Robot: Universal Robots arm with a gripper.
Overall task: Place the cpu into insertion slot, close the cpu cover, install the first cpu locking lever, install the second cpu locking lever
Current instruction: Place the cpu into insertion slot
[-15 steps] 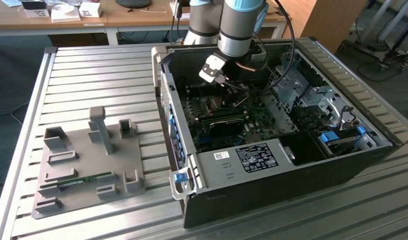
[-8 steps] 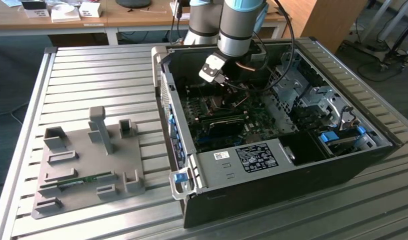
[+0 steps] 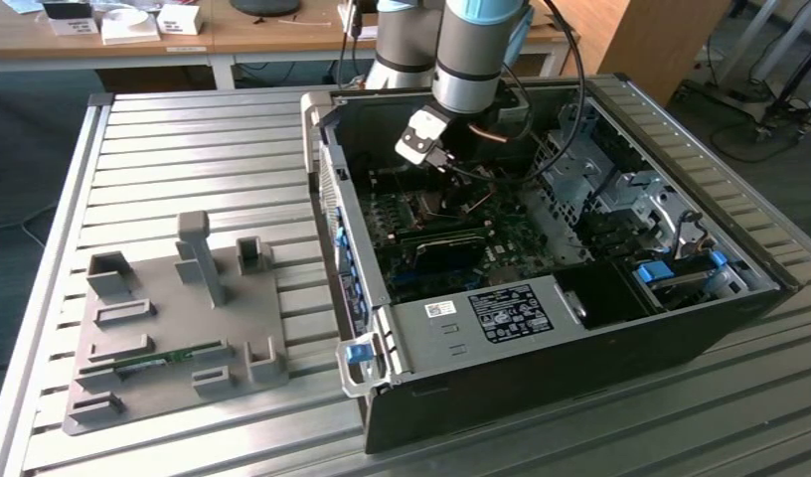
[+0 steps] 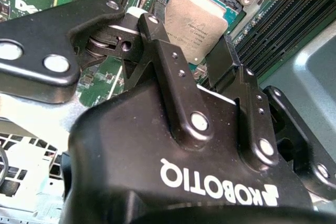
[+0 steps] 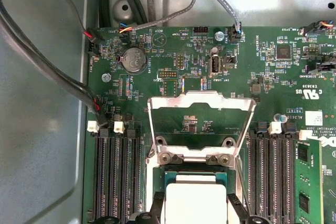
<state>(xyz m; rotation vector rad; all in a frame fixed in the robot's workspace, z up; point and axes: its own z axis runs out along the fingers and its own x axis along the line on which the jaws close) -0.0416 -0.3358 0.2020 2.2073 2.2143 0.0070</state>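
One cpu (image 4: 194, 22), its near corner hidden by the gripper (image 4: 185, 35).
Flat grey metal square lies in the insertion slot (image 5: 191, 173); the cpu cover (image 5: 202, 98) stands raised; clamping cannot be told.

The exterior view looks from high up and well back, down over the bench (image 3: 180, 139) and into the open case (image 3: 539, 378). Both wrist views ride close above the board (image 5: 173, 45) inside the case, and both show the cpu (image 5: 191, 203). The second wrist view looks along the tool (image 4: 186, 32).
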